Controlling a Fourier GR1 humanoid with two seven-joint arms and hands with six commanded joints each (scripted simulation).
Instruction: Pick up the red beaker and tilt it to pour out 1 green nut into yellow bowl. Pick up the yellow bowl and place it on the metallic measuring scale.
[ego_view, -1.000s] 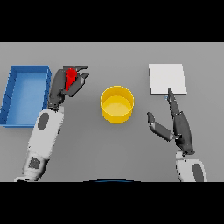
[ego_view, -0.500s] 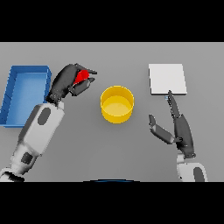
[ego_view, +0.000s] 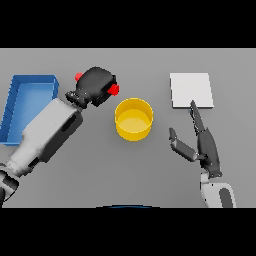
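Head view shows the red beaker (ego_view: 114, 89) almost wholly hidden inside the left hand (ego_view: 96, 86), with only a bit of red poking out at the hand's right edge and another bit at its far left. That hand's fingers are curled tight round the beaker, the back of the hand facing up, just left of and slightly beyond the yellow bowl (ego_view: 133, 119). Its white forearm slants down from the hand to the near left corner. The bowl stands upright on the grey table (ego_view: 150, 175), near the middle. No nut lies in it. Right and further off lies the pale square scale (ego_view: 191, 90), flat. The right hand (ego_view: 202, 145) hovers near the right, fingers straight and pointing at the scale, thumb spread left, holding nothing. A blue tray (ego_view: 15, 100) sits at the far left
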